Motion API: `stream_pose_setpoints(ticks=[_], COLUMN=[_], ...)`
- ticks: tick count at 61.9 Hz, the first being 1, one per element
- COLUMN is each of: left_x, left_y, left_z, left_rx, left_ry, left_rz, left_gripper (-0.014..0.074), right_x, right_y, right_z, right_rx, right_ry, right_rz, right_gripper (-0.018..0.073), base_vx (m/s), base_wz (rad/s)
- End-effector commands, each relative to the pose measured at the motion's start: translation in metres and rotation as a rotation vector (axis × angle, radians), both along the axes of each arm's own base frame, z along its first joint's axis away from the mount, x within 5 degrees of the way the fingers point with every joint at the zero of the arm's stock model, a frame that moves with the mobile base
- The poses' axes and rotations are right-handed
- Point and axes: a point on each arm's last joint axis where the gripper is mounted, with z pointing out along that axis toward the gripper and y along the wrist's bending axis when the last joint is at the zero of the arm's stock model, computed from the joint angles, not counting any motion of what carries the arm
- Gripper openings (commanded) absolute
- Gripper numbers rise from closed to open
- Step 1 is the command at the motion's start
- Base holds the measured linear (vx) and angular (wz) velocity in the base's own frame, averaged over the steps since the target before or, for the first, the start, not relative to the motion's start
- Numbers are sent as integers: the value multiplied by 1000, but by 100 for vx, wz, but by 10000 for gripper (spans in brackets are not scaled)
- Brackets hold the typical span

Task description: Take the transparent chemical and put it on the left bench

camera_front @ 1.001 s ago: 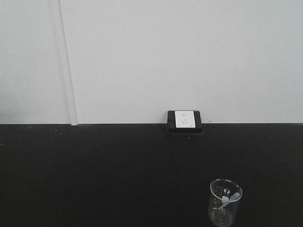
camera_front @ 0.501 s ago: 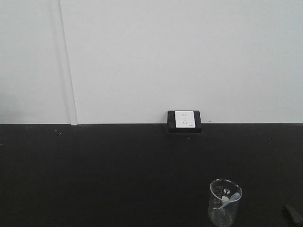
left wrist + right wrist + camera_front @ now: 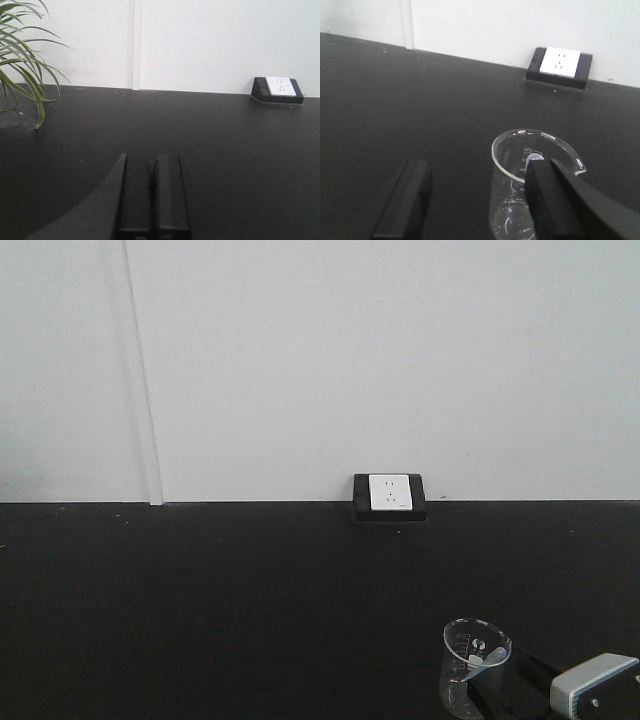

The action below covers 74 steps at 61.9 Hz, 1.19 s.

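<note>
White wall (image 3: pixel 350 360) is seen behind a matte black counter (image 3: pixel 200 610) that fills the lower half of every view. A green plant (image 3: pixel 22 65) is seen at the counter's left edge in the left wrist view. A grey housing (image 3: pixel 593 685) of the right arm is seen at the bottom right corner of the front view, just beside the glass. The right gripper (image 3: pixel 477 195) is held low over the counter with its fingers (image 3: pixel 402 200) spread wide apart. The left gripper (image 3: pixel 152 195) is shown with fingers pressed together, nothing between them. The transparent chemical (image 3: pixel 512 185) is stood upright on the counter, just ahead of the right gripper's fingers and partly hidden by the right-hand one; contact cannot be told. It is a small clear glass beaker with pour spout and white graduation marks. A wall socket (image 3: pixel 389 492) is set at the wall edge, well behind it. A whitish piece (image 3: pixel 486 657) is seen inside.
</note>
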Motion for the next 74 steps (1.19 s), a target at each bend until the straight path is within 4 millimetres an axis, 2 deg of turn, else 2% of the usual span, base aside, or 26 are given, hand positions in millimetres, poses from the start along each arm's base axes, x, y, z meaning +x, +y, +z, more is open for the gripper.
stream_pose_setpoints(ticks=[1, 23, 39, 62, 74], left_x=[-1, -1, -1, -1, -1], left_y=[0, 0, 0, 0, 0], left_z=[3, 3, 3, 3, 3], left_rx=[-14, -14, -14, -14, -14], left_ry=[-81, -81, -81, -81, -81], left_rz=[-1, -1, -1, -1, -1], left_gripper=[-3, -3, -3, -3, -3], right_x=[18, 53, 55, 55, 55], right_y=[2, -2, -4, -2, -2], right_z=[19, 2, -2, 0, 0], right_rx=[49, 66, 85, 84, 86], right_ry=[-139, -92, -89, -114, -114], right_rz=[-1, -73, -104, -75, -81], right_gripper=[475, 467, 372, 356, 224], base_vx=[0, 0, 0, 0, 0], base_wz=[0, 0, 0, 0, 0])
